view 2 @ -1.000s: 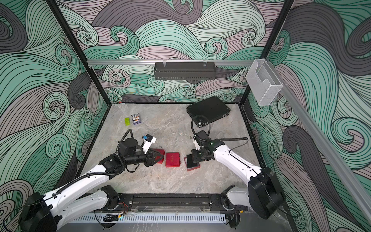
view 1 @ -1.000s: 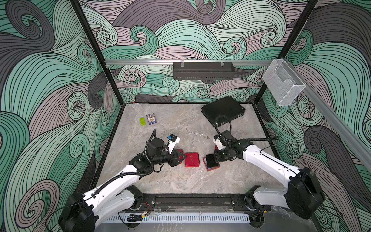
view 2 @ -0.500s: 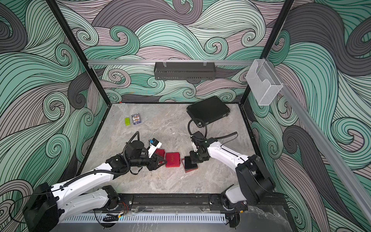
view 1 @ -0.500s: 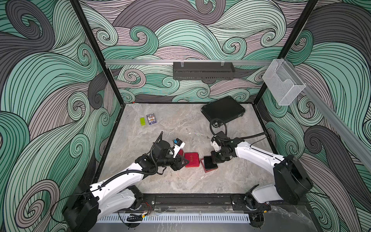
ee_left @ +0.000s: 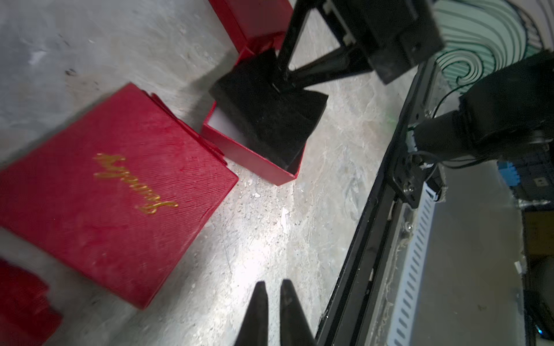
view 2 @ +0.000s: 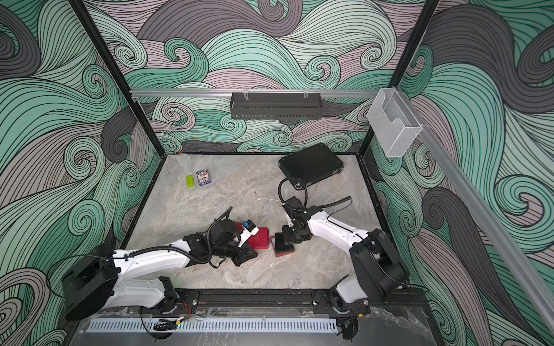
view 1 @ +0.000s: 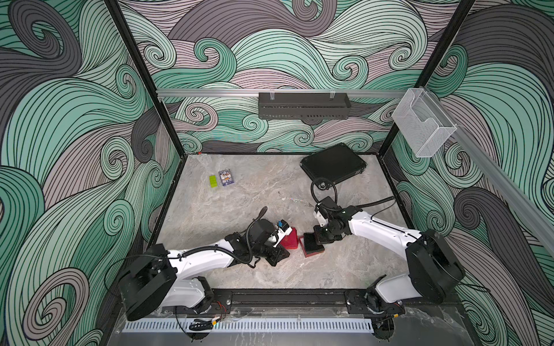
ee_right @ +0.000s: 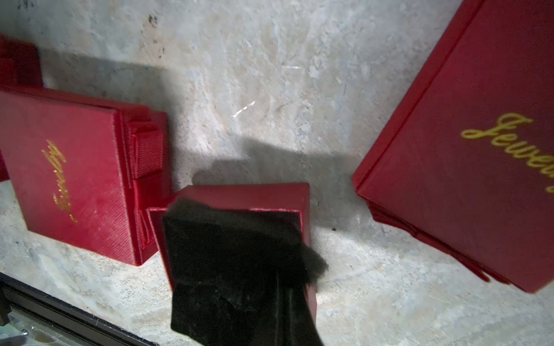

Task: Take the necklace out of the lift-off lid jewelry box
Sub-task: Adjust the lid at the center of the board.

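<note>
An open red jewelry box base (view 1: 313, 253) (ee_left: 248, 154) sits at the table's front middle. My right gripper (view 1: 320, 239) (ee_left: 283, 76) (ee_right: 284, 299) is shut on its black foam pad (view 1: 311, 243) (ee_left: 266, 116) (ee_right: 233, 254), which is tilted up out of the base. The red lid (view 1: 290, 238) (ee_left: 117, 194) with gold script lies flat just left of the base. My left gripper (view 1: 279, 256) (ee_left: 272, 284) is shut and holds nothing, low over bare table in front of the lid. A thin silvery chain (view 1: 295, 200) (view 2: 265, 197), seemingly the necklace, lies on the table behind the right arm.
Another red box (ee_right: 464, 149) (ee_left: 254, 18) lies close by the base. A black case (view 1: 333, 164) is at the back right. A green block (view 1: 213, 181) and a card pack (view 1: 226, 178) lie at the back left. The black front rail (ee_left: 368, 227) runs beside my left gripper.
My left gripper closed and swung off the red lid toward the front edge. The right arm lowered slightly, still holding the pad.
</note>
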Robot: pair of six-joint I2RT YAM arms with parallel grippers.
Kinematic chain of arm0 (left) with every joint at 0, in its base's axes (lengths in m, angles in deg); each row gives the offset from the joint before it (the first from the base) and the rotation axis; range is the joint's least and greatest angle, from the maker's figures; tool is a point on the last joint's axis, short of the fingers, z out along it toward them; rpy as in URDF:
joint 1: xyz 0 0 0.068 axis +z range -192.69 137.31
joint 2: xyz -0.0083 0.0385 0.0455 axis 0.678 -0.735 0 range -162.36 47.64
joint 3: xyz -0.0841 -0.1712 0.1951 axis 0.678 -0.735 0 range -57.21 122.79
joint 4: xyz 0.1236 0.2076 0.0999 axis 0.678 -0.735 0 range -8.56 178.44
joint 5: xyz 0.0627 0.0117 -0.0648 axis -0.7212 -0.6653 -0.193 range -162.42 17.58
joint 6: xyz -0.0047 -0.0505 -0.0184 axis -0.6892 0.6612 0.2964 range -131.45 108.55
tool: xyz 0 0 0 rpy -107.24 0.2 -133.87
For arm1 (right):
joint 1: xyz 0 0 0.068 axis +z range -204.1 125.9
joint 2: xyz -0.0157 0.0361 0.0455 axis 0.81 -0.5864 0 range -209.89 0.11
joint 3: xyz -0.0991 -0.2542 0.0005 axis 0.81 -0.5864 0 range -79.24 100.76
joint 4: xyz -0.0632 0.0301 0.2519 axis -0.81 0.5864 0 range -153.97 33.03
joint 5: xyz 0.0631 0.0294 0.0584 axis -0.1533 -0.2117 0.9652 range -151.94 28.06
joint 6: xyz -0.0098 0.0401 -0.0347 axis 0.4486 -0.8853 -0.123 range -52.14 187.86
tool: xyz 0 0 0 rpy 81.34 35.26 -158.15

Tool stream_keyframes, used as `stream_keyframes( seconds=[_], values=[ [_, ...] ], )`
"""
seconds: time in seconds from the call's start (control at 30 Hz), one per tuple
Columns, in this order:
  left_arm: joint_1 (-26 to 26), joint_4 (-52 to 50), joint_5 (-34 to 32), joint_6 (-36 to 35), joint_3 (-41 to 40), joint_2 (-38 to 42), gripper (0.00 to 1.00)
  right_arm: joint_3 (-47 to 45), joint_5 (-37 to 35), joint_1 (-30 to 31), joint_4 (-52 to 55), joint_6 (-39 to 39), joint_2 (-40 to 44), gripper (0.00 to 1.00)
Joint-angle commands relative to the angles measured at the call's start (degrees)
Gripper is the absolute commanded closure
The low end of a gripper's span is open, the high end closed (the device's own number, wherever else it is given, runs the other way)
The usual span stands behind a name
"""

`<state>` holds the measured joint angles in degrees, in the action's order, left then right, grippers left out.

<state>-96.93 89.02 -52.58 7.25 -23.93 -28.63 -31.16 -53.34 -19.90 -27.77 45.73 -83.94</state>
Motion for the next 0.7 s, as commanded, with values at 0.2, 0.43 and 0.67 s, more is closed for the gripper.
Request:
stream_keyframes(
  seconds=[0.2,0.43,0.67],
  values=[
    [-5.0,0.4,-8.1,2.4,10.1,-11.6,1.00,-2.5,-3.9,0.6,0.6,-3.2,4.1,1.00],
    [-6.4,-4.6,-13.6,2.3,16.6,-18.4,1.00,-4.3,-3.1,0.7,0.6,-3.4,6.3,1.00],
    [-6.5,-5.6,-17.2,3.7,20.6,-22.6,1.00,-5.6,-1.9,0.7,0.5,-3.8,7.4,1.00]
  ],
)
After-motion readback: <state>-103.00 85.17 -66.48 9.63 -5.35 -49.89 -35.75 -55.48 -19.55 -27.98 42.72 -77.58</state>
